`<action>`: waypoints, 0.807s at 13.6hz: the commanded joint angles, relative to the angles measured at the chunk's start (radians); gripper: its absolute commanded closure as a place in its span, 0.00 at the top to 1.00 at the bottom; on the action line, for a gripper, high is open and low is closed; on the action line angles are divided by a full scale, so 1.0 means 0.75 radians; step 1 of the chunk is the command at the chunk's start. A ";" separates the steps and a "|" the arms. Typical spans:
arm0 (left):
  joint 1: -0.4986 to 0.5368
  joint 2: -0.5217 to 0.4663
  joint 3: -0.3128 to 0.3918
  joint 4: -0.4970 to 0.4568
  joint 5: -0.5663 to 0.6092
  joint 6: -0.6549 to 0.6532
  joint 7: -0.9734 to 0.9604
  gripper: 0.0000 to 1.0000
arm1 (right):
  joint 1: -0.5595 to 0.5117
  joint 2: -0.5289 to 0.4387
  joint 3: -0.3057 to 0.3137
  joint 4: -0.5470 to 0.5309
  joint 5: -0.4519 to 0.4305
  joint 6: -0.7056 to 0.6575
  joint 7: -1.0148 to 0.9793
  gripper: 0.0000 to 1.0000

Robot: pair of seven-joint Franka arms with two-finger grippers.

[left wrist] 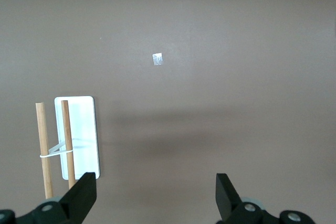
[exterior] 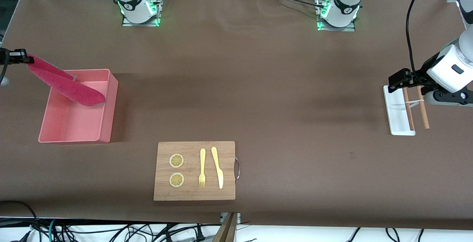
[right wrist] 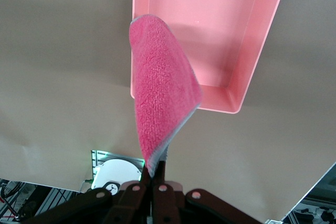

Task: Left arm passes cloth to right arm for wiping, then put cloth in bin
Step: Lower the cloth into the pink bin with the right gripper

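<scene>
A: Right gripper (exterior: pixel 27 59) sits at the left edge of the front view, fingers pinched tight on one corner of the cloth (exterior: pixel 70 87). Where does the cloth lie from there?

B: It hangs away from the fingers in a long slant, down and toward the middle of the frame, crimson face showing. Its free end is over the bin (exterior: pixel 107 105), which stands left of centre. In the right wrist view the cloth (right wrist: pixel 160 98) runs from the jaws out across the bin's (right wrist: pixel 262 51) near wall.

A: So the long axis already points into the bin.

B: Yes. Judging by that, about half of the cloth, from the pinched corner on, is outside the walls; a short carry over the bin before release looks needed, or the cloth may drape on the rim.

A: Left gripper (exterior: pixel 397 80)?

B: Waiting at the right edge of the front view, over a white tray (exterior: pixel 397 112) with two wooden sticks (exterior: pixel 423 111). Fingers (left wrist: pixel 84 195) spread wide, holding nothing.

A: Nearer arm?

B: The right, plainly.
</scene>
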 commanded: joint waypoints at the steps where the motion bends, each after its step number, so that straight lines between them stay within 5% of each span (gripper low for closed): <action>1: 0.005 0.017 -0.005 0.043 0.007 -0.031 0.009 1.00 | -0.006 0.008 -0.003 0.082 -0.077 -0.046 -0.048 0.00; 7: 0.005 0.017 -0.003 0.043 0.007 -0.031 0.009 1.00 | 0.002 0.014 0.003 0.107 -0.106 -0.069 -0.052 0.00; 11: 0.007 0.017 -0.005 0.041 0.007 -0.031 0.009 1.00 | 0.006 0.086 0.022 0.046 -0.057 0.078 -0.009 0.00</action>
